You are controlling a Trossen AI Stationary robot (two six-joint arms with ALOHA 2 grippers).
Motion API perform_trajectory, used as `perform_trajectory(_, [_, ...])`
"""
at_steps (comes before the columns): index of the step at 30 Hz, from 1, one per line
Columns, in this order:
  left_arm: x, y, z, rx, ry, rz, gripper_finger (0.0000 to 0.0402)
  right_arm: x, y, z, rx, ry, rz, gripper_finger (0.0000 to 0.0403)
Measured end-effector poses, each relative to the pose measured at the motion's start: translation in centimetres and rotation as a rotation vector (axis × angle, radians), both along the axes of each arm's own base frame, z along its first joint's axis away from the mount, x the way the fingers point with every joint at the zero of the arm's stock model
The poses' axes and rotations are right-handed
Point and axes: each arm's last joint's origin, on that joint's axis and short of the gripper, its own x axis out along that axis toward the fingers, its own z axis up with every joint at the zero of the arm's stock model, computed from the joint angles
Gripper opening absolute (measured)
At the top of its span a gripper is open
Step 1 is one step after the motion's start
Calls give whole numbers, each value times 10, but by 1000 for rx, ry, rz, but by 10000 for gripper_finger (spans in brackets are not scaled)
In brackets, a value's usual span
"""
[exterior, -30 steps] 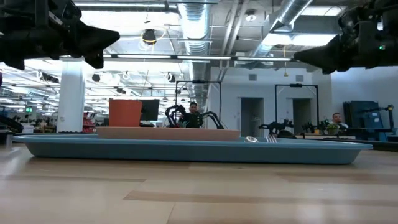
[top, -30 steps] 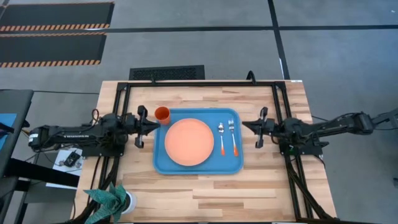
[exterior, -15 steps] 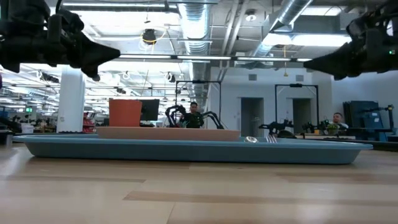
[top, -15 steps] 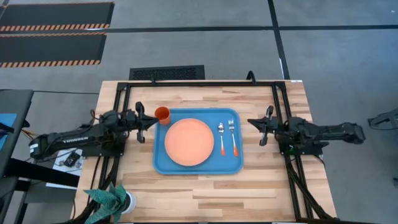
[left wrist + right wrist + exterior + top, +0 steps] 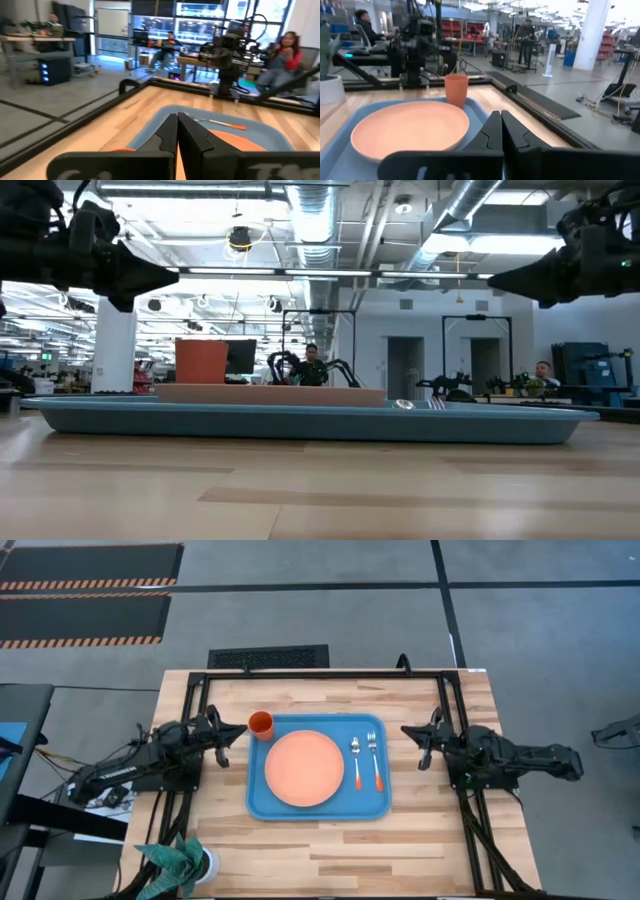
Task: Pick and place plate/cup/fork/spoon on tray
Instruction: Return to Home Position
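4 pieces of tableware sit on the blue tray (image 5: 318,812), which lies at the middle of the wooden table (image 5: 430,830); directions take the high view's top edge as 12 o'clock. The salmon-orange plate (image 5: 303,769) lies flat and fills the tray's 9 o'clock half. The orange cup (image 5: 260,725) stands upright at the tray's 10 o'clock corner, just beside the plate's rim. The spoon (image 5: 356,762) and the fork (image 5: 375,760) lie side by side and parallel in the tray's 3 o'clock part, metal ends toward 12 o'clock and orange handles toward 6 o'clock, the spoon nearer the plate. The left gripper (image 5: 240,731) hangs above the table at 9 o'clock of the tray, near the cup, its fingers (image 5: 167,131) pressed together on nothing. The right gripper (image 5: 407,730) hangs at 3 o'clock of the tray, apart from the fork, its fingers (image 5: 492,131) likewise closed and empty. A potted plant (image 5: 180,860) stands at the table's 7 o'clock corner.
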Motion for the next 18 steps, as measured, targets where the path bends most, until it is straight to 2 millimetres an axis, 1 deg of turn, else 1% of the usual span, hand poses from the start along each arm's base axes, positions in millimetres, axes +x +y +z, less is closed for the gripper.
perform_trajectory(8, [3,-8,-1,15,18,-26,0,-1,-4,0,7,-7,-52,16])
perform_trajectory(18, [3,-9,-1,8,16,-34,0,-3,-11,0,4,-6,-136,25])
